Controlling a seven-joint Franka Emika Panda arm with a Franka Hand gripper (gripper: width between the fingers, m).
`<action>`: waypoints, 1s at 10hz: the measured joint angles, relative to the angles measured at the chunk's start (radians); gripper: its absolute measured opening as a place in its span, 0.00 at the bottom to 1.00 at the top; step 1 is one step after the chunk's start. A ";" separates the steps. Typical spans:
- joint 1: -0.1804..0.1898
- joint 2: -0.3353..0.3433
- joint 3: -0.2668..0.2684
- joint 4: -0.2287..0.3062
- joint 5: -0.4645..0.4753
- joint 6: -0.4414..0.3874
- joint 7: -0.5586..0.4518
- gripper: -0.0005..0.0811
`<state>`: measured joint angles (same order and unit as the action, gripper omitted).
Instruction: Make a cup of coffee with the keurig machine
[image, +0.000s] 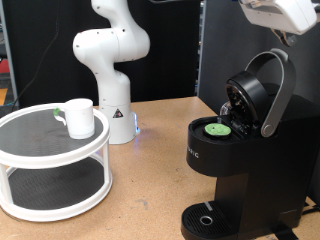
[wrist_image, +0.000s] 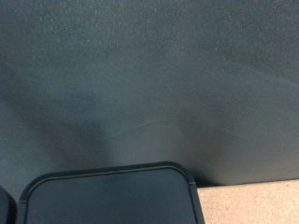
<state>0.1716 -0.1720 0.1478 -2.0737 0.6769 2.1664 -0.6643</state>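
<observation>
The wooden tabletop (image: 140, 170) carries the keurig machine (image: 235, 150) (lid raised); the claw's state cannot be determined.

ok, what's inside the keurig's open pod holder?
The keurig machine has its lid raised; a green-topped pod sits in the holder. The pod's body is hidden below the rim.

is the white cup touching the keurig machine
Apart. The exterior view shows the cup on the white two-tier stand at its left, with bare tabletop between it and the keurig machine.
</observation>
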 joint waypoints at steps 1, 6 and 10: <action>0.000 0.007 0.011 0.000 -0.006 0.011 0.007 0.02; -0.001 0.024 0.022 -0.008 -0.013 0.024 0.007 0.01; -0.019 0.013 -0.003 -0.011 -0.023 0.004 -0.025 0.01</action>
<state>0.1526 -0.1592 0.1444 -2.0851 0.6537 2.1707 -0.6891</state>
